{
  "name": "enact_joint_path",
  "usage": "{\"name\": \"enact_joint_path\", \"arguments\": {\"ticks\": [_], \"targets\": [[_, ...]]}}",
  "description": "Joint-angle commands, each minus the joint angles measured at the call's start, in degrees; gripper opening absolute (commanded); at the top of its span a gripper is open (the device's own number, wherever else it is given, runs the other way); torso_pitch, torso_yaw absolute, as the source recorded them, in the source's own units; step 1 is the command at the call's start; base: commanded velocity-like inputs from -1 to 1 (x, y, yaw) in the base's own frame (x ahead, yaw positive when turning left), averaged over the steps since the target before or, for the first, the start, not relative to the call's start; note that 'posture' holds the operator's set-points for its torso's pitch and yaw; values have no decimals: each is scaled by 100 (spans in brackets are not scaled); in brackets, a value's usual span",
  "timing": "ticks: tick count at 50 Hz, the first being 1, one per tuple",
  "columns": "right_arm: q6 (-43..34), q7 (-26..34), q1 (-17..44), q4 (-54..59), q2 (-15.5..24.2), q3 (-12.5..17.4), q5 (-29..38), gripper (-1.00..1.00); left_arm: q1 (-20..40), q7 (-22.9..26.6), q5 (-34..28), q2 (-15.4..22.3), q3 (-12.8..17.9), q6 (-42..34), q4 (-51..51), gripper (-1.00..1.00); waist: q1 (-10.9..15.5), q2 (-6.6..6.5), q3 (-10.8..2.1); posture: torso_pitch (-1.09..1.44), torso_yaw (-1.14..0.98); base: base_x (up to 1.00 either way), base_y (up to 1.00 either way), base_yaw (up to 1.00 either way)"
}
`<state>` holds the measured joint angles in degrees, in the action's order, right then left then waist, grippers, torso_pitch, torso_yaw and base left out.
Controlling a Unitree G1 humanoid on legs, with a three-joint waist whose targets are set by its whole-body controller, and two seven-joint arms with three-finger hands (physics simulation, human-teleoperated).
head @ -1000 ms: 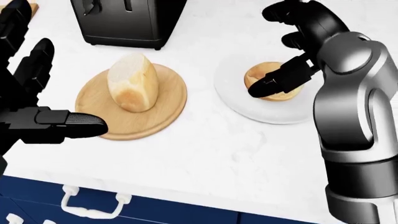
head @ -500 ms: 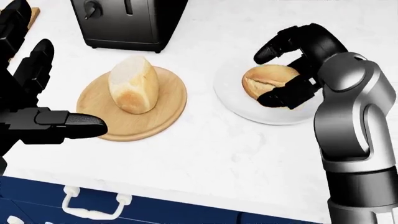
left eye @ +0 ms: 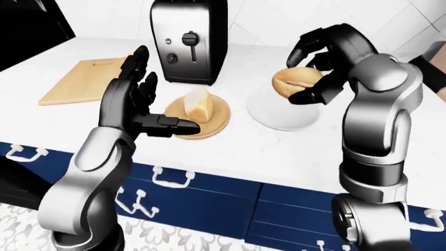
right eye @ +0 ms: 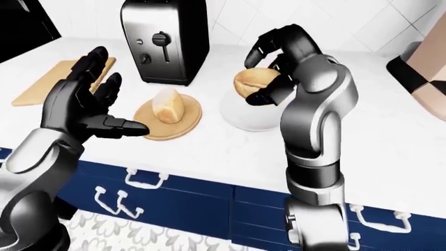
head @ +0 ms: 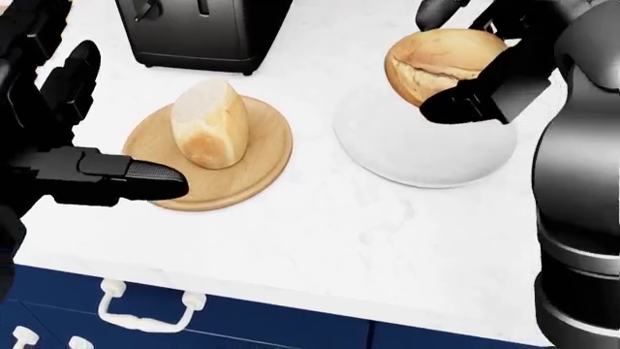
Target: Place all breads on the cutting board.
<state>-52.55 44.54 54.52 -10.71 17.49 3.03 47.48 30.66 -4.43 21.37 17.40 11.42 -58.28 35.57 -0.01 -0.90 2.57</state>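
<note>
While right fingers [head: 485, 80] clasp roll [head: 441, 62] | left fingers [left eye: 132, 99] spread | white counter [head: 329, 233]

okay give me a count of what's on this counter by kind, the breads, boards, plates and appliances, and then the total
Breads: 2, a bread roll held in the right hand and a bread chunk on the round wooden board
Boards: 2, the round one and a rectangular cutting board
Plates: 1, white plate
Appliances: 1, toaster
Total: 6
</note>
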Motion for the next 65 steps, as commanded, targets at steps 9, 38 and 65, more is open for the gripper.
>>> {"name": "enact_joint_path", "arguments": {"ticks": [9, 38, 65], "targets": [[-100, 393, 181, -547, 143, 113, 292, -100, 563, 691, -1695, -141, -668, 497, -690, 100, 3, 22, -131, 0, 0, 0, 0, 0], [-41, 250, 108, -470, 97, 107, 224, -100, 974, 1862, -3765, -892, -976, 1389, -2288, 100, 12, 108, -176, 0, 0, 0, 0, 0], [51, 208, -8, -469, 64, 103, 240, -100, 954, 1808, -3815, -998, -994, 1727, -2825, 49, 13, 118, -177, 0, 0, 0, 0, 0]]}}
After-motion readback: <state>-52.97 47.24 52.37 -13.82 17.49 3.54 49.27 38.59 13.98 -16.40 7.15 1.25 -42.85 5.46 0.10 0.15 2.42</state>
